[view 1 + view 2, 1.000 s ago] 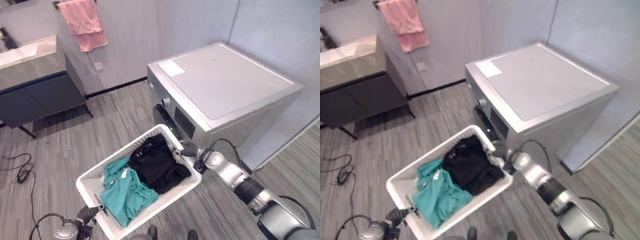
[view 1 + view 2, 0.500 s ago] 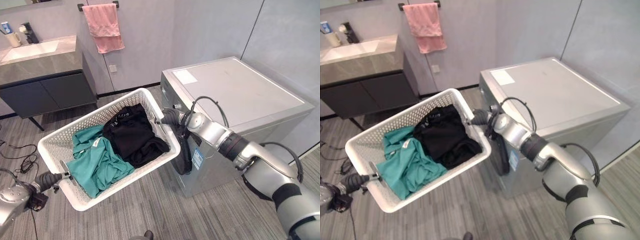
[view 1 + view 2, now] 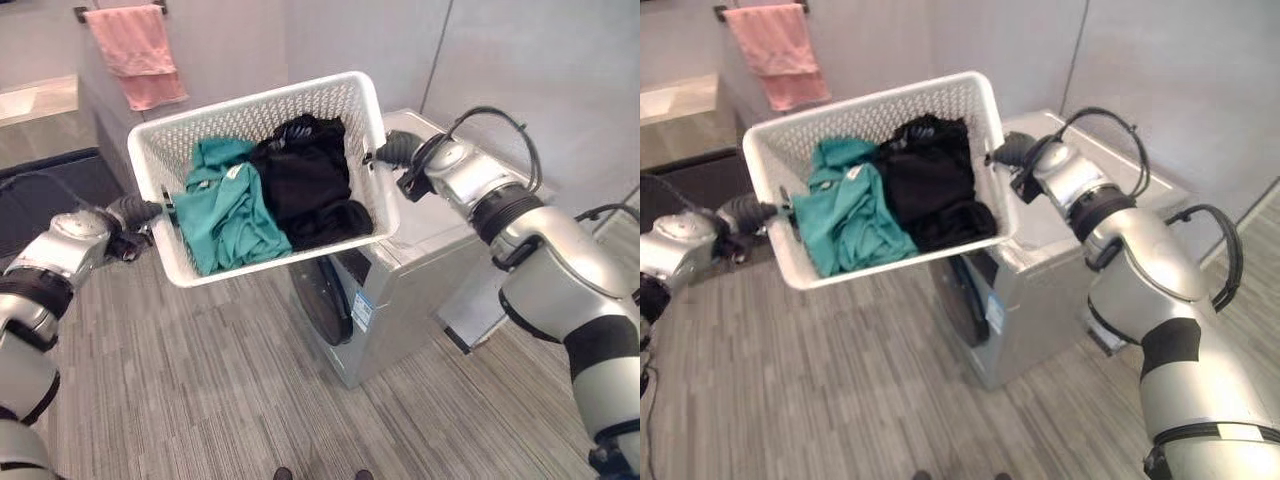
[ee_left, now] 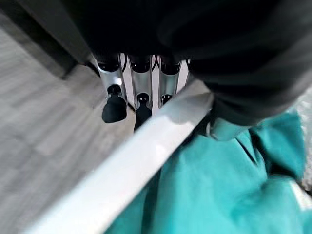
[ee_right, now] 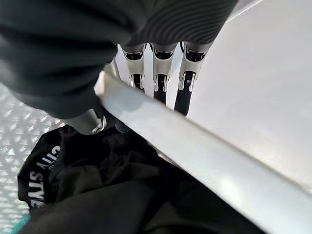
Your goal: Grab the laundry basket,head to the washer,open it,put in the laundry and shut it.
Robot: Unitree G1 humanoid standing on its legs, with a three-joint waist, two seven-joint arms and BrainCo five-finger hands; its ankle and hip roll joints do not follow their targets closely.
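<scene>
White perforated plastic laundry basket (image 3: 262,110) now raised higher than a second ago, above the silver-grey front-loading washer (image 3: 400,290) | left hand (image 3: 135,212), right hand (image 3: 392,149) each clenched on a rim | teal garment (image 3: 225,215), black garment (image 3: 305,185) inside.

white lettering on black garment (image 5: 97,195), label (image 3: 362,312) on washer (image 3: 425,285)

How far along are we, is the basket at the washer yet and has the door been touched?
Done: the laundry basket is picked up, with the left hand and right hand shut on its two ends, and it is held above the washer. In hand: carrying it, the teal garment and black clothes inside. Left: the washer door looks shut, so opening, loading and closing remain.
</scene>
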